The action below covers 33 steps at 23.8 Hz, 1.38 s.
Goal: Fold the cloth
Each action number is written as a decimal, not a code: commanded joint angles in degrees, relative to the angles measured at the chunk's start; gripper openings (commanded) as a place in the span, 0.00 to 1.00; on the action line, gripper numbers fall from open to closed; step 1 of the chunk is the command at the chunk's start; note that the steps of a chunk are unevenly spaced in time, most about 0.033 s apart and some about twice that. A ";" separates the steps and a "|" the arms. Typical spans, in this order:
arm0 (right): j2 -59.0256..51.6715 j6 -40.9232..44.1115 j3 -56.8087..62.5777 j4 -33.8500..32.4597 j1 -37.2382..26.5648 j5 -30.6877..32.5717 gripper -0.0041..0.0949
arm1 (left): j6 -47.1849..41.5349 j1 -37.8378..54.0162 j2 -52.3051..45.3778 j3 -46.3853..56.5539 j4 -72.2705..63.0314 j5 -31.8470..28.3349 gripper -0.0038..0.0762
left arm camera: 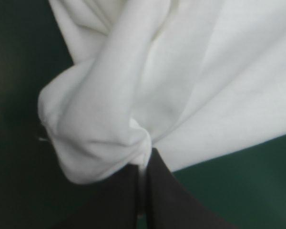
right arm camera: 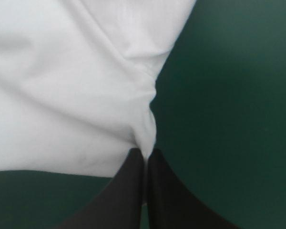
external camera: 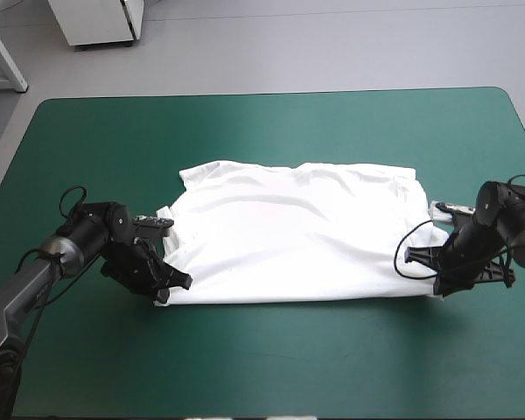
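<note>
The white T-shirt (external camera: pixel 293 232) lies spread in the middle of the teal-green table, folded into a wide rectangle. My left gripper (external camera: pixel 168 290) is at its near left corner, shut on the T-shirt, and the left wrist view shows a bunched fold of the T-shirt (left arm camera: pixel 105 119) pinched at the tips of the left gripper (left arm camera: pixel 144 162). My right gripper (external camera: pixel 430 282) sits at the near right corner. In the right wrist view the T-shirt (right arm camera: pixel 71 86) is drawn into a puckered point between the black fingers of the right gripper (right arm camera: pixel 145 155).
Bare teal-green cover (external camera: pixel 271 367) runs along the near side of the table and a wide strip (external camera: pixel 271 127) lies beyond the shirt. A white cabinet (external camera: pixel 96 22) stands on the floor past the far edge.
</note>
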 commanded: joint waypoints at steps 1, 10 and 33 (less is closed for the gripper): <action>-4.12 -0.65 3.39 -0.39 -0.44 0.90 0.02 | 0.06 -0.10 -4.63 1.22 -0.74 1.06 0.04; -5.68 -0.65 4.94 -0.13 -0.23 0.90 0.52 | 2.50 -0.10 -4.63 -1.91 -0.72 5.22 0.49; -13.59 -0.55 -22.26 -0.36 -0.23 0.74 0.43 | -3.54 0.01 -1.10 -29.24 13.44 6.12 0.59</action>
